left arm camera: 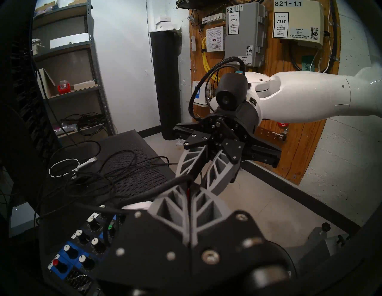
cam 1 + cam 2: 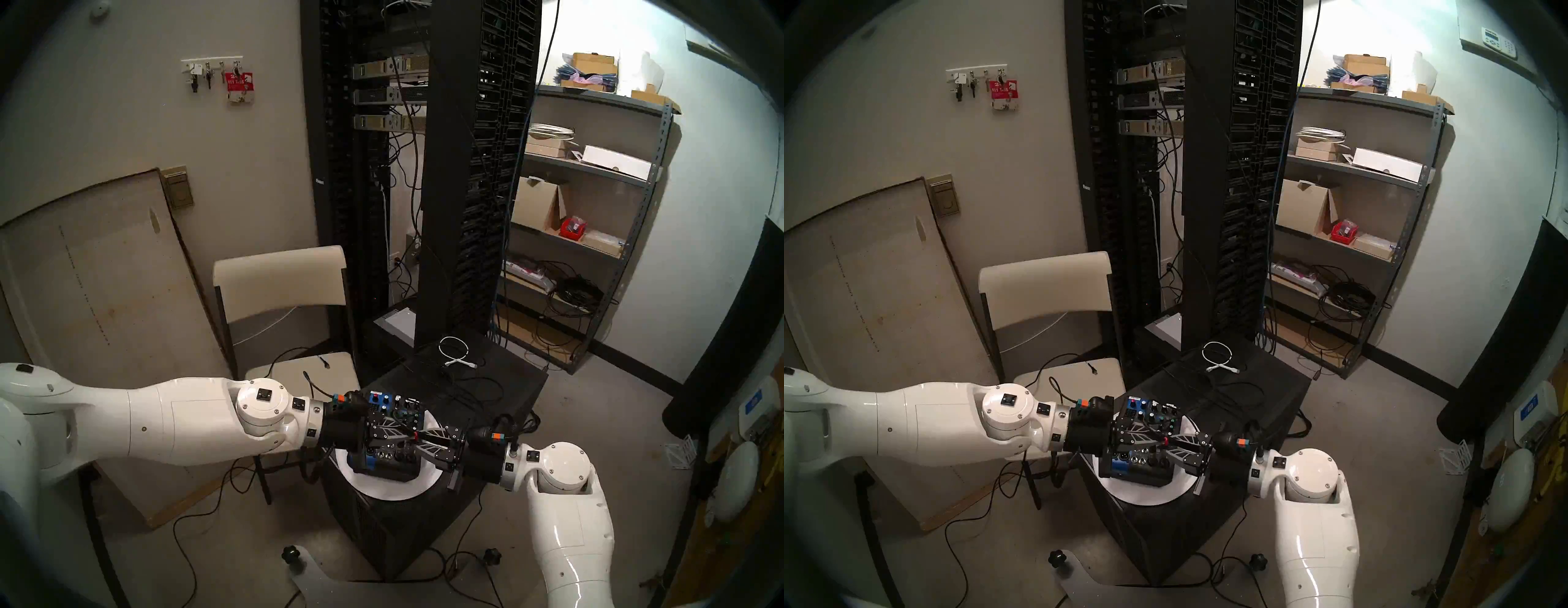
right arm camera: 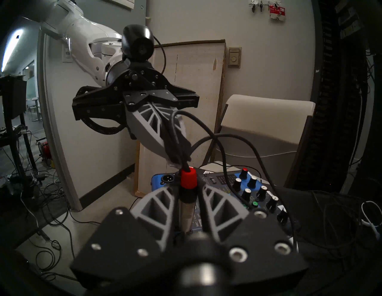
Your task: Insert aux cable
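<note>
Pincers tip-to-tip (over mixer)

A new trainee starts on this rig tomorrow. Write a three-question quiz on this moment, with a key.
1. True or false: the left tool is shut on the aux cable.
2. The mixer sits on: A) a white round disc; B) a wooden crate; C) the bare floor.
3. Fill in: the band on the aux cable's plug is ___.
Key: 1 true; 2 A; 3 red.
</note>
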Robot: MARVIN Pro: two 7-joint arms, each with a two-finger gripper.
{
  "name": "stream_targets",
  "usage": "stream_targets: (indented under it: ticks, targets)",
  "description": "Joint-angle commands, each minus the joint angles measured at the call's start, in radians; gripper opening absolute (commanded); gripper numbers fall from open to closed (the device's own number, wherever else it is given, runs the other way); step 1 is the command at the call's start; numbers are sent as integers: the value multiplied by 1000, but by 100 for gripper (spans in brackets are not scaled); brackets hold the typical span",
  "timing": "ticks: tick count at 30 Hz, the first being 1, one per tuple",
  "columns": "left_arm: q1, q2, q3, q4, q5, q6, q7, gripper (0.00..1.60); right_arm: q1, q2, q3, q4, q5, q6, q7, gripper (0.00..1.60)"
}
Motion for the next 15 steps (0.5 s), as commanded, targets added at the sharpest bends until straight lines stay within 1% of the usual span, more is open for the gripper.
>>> stream_targets:
  ticks: [1,15]
  targets:
    - [-5,0,-4,-4,-3,2,0,0,9,-1,-5,-27,19,2,8,0]
    - [-4,-4,-1,-4,0,3,-9,0,-1,0,-8,-8,6,-8,13,0]
